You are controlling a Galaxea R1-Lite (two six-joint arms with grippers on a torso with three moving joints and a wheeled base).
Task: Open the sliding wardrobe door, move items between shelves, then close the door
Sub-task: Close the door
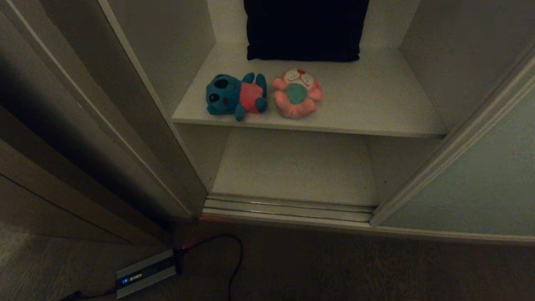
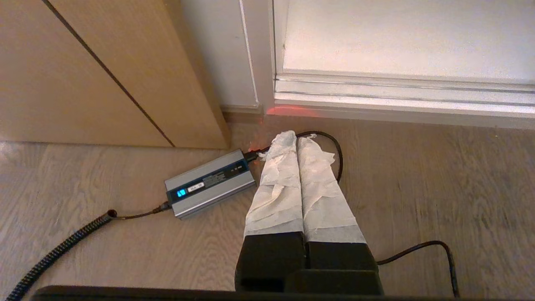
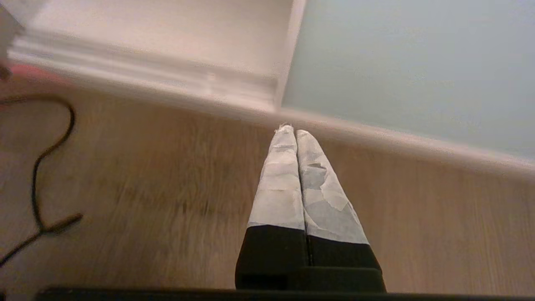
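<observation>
Now we look down into the wardrobe with its sliding door point(image 1: 468, 188), a flat matte grey-green panel in a slim pale metal frame, already pushed aside at four o'clock; the two small plush toys lie side by side, just touching, on the upper off-white shelf board point(image 1: 376, 104): the teal-blue one in a pink shirt point(image 1: 234, 97) at about eleven o'clock, the pink one with white face and teal shirt point(image 1: 297, 94) just beside it toward twelve; a dark folded cloth point(image 1: 304, 29) sits behind them; the lower off-white shelf point(image 1: 292, 167) lies below.

Our left pincer point(image 2: 292, 138) hangs closed and empty above the wood floor, near a grey power adapter point(image 2: 211, 184); our right pincer point(image 3: 291, 129) is likewise closed on nothing, near the door's lower frame.

We judge the next step is lifting a toy; we should open a pincer wide, approach from the front, and pinch the soft body mid-torso.

Neither arm shows from the head; the cloth's top is cut off.
</observation>
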